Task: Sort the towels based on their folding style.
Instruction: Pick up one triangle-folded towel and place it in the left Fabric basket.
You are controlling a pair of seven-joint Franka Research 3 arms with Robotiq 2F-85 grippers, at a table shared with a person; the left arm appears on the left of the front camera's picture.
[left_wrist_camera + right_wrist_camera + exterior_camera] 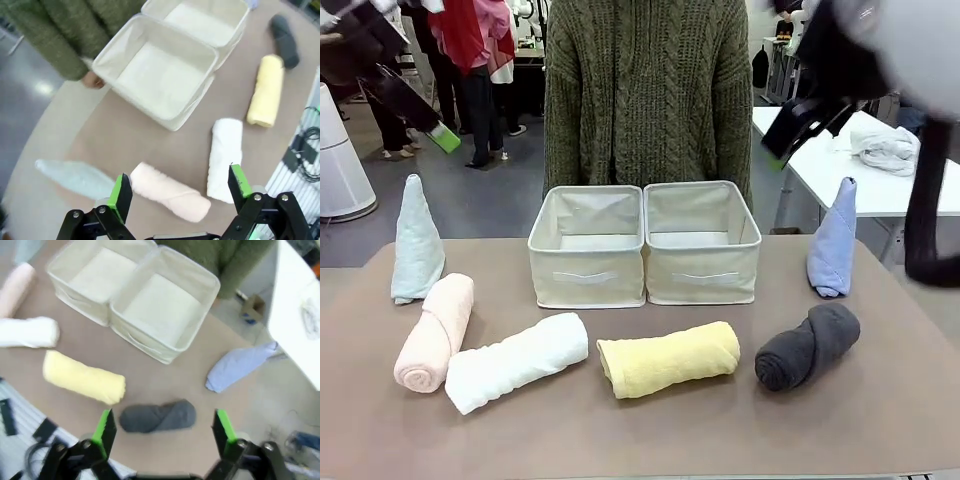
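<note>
Both grippers hang with jaws wide apart above the near row: left gripper [180, 187] over the pink roll [170, 192], right gripper [164, 422] over the grey roll [157, 416]. The white roll [517, 362] and yellow roll [668, 359] lie between them, and nothing is sorted yet. A clean pick likely means closing across a roll's middle so it does not unwind. Farther back, the front view shows the teal cone [417, 243] and blue cone [833, 240] upright, flanking the bins [585, 275]. The wrist views look down into the bins, both empty.
</note>
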